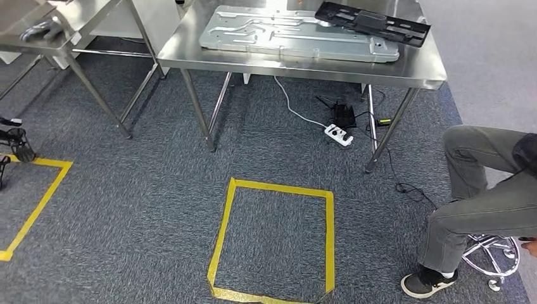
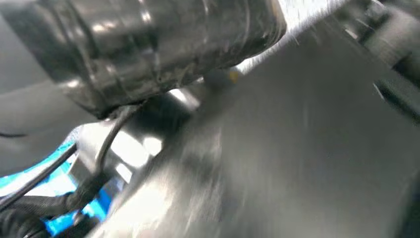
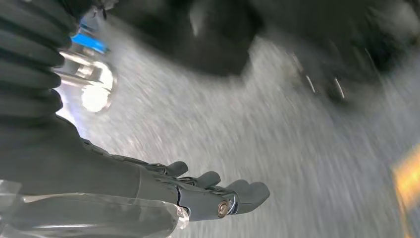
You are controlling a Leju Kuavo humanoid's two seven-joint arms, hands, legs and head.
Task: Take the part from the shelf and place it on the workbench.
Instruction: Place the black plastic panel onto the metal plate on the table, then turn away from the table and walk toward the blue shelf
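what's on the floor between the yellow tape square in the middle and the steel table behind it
Only bare grey carpet lies between the yellow tape square and the table, as the head view shows. The white power strip sits off to the right, under the table.

Steel workbench (image 1: pixel 418 69) carries two parts — grey plate (image 1: pixel 297 35) (black tray (image 1: pixel 373 22) partly on top).

Right robot hand (image 3: pixel 198 191) — dark grey fingers, ribbed grey cover, brass-coloured screw.
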